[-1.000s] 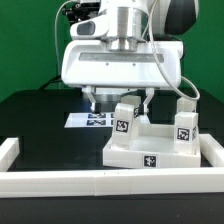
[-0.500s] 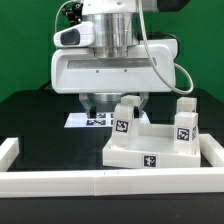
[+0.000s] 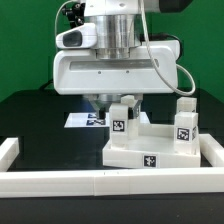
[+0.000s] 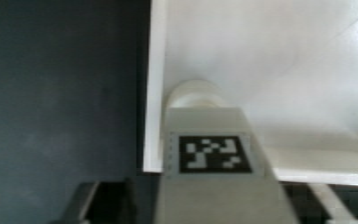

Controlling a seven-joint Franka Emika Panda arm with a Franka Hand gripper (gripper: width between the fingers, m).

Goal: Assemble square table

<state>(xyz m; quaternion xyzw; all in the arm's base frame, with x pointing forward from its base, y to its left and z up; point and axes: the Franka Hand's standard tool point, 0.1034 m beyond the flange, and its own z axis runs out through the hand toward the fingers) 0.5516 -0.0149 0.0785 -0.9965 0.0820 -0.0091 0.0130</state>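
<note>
Lowered since earlier, the jaws (image 3: 119, 103) now straddle a leg (image 3: 122, 117) standing upright on the slab (image 3: 150, 148); whether they grip it yet, I cannot tell. Another leg (image 3: 185, 120) stands apart.

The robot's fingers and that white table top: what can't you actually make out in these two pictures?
- Fingers, exterior view: mostly in view, on either side of the leg block under the wide white hand; whether they touch it is unclear.
- Marker board, exterior view: partly covered by the arm.
- Table top, wrist view: cut off by the picture edges, and blurred.
- Second leg block: its far side faces away.
- Other legs: one, partly hidden behind the second.
</note>
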